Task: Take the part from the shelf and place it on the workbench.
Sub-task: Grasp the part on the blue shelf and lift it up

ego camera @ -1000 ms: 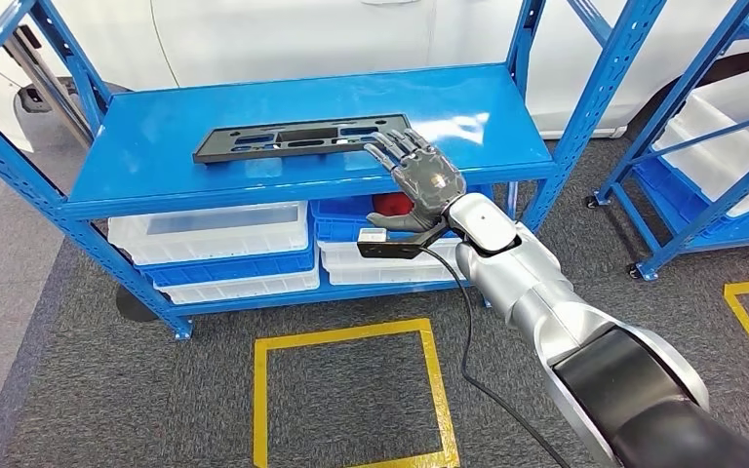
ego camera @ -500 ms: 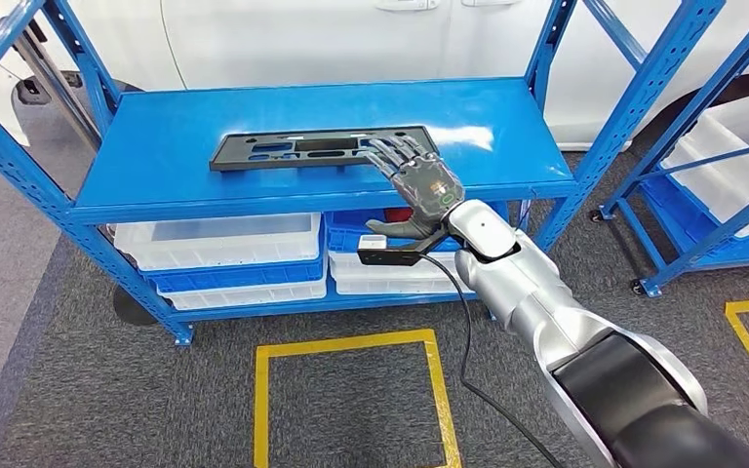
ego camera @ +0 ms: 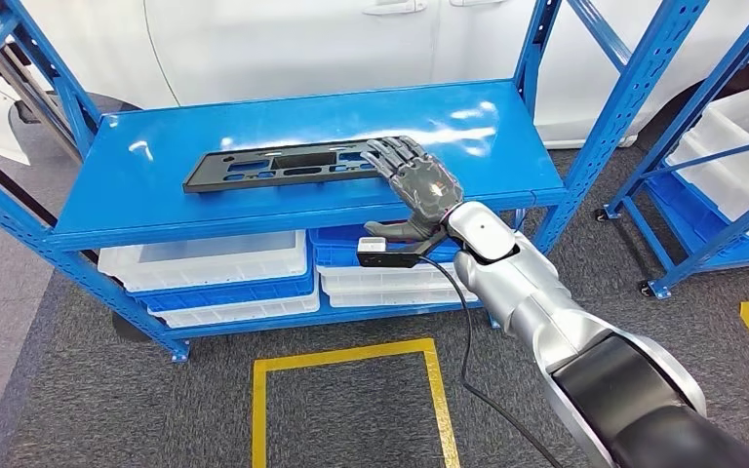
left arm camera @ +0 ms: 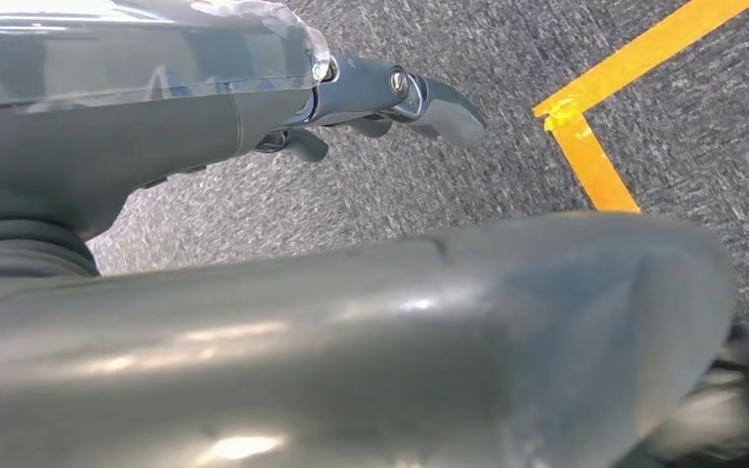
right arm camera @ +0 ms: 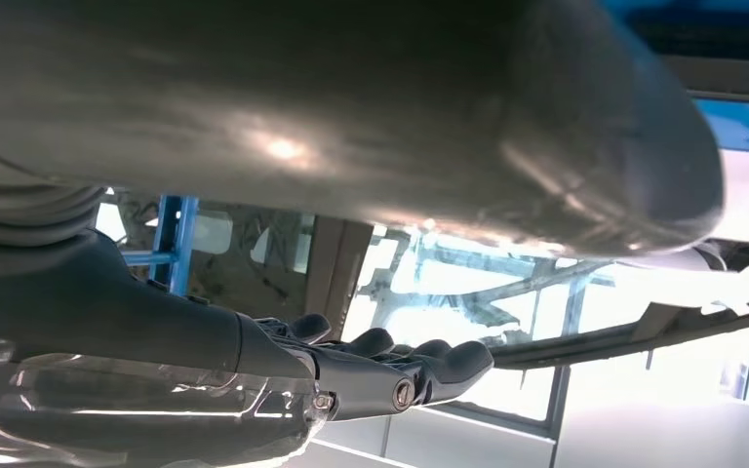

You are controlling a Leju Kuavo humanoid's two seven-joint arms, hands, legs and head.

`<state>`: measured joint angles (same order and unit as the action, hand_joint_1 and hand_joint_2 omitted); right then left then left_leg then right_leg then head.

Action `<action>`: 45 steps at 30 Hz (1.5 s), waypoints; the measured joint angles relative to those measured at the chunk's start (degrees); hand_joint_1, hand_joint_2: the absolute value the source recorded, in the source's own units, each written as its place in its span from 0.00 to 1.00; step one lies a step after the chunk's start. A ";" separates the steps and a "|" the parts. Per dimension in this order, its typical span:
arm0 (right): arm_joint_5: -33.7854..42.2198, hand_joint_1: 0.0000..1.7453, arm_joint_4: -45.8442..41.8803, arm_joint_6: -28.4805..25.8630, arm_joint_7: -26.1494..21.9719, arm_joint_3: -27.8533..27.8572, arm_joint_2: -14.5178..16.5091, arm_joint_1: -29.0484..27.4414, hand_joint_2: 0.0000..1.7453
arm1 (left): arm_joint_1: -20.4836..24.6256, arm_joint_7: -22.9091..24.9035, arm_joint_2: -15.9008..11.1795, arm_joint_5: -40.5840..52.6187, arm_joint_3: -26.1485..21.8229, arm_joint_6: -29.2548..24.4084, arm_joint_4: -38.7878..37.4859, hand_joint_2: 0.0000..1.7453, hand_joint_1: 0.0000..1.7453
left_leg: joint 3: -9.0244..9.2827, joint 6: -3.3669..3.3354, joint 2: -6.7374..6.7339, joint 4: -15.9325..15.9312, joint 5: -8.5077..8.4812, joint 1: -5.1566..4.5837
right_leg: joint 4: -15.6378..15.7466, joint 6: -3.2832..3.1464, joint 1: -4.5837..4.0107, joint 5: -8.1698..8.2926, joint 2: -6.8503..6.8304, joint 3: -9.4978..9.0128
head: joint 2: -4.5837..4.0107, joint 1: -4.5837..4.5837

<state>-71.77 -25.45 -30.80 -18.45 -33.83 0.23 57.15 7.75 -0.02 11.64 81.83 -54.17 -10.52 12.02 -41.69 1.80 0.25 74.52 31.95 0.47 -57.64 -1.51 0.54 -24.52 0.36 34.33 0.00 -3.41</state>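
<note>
Shelf: a blue metal shelf [ego camera: 137, 185] stands on grey carpet; its top board carries the part.
Part: a long, flat, black part [ego camera: 273, 166] with several cut-outs lies on the top board, a little slanted, with its right end near the middle of the board.
Part and hand: the right hand [ego camera: 419, 180] reaches in from the right, palm down, and its fingertips [ego camera: 382, 151] are over the right end of the part. The fingers are stretched out and apart, not closed around the part. I cannot tell if they touch the part or stay just above it.
Right hand state: released, it grasps nothing.
Bins: white and blue plastic bins [ego camera: 210, 263] sit on the lower level, under the top board.
Floor: a square of yellow tape [ego camera: 351, 351] is on the carpet in front of the shelf.
Left wrist view: the left hand [left arm camera: 371, 97] hangs over grey carpet near a yellow tape line [left arm camera: 585, 146]; its fingers are straight and hold nothing.
Right wrist view: the right hand's dark fingers [right arm camera: 400, 375] are seen from below, stretched out, with a dark edge just beyond them; the top of the part is hidden here.
</note>
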 joint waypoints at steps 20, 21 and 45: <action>1.70 0.00 -0.20 -0.59 -1.44 -0.11 0.62 0.09 0.00 | -0.42 -0.09 0.11 -0.16 -0.10 -0.03 -0.05 0.00 0.00 | 10.09 -3.07 0.38 -17.23 -5.67 -0.50 | -1.85 1.95 -0.32 2.27 -0.12 2.92 | 0.00 0.02; 2.12 0.00 -0.19 -0.64 -1.79 -0.11 0.65 0.09 0.00 | -0.41 -0.09 0.15 -0.15 -0.10 -0.02 -0.08 0.00 0.00 | 10.11 -2.79 0.36 -17.19 -5.43 -0.53 | -0.81 1.70 -0.47 2.16 -0.11 2.50 | 0.00 0.01; 6.18 0.00 0.11 0.16 -5.73 -0.11 1.08 -1.81 0.00 | -0.66 -0.21 0.02 0.00 -0.17 -0.03 -0.28 0.00 0.00 | 7.81 -3.58 0.13 -17.89 -8.19 -0.10 | -16.45 3.05 -0.04 -8.23 -0.05 7.40 | 0.00 0.02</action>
<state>-65.60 -25.34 -30.64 -24.18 -33.94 1.31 55.34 7.09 -0.24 11.66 81.83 -54.34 -10.55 11.74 -33.89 -1.78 0.38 56.62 23.76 0.37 -74.09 1.54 0.49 -32.75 0.31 41.73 0.00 -3.39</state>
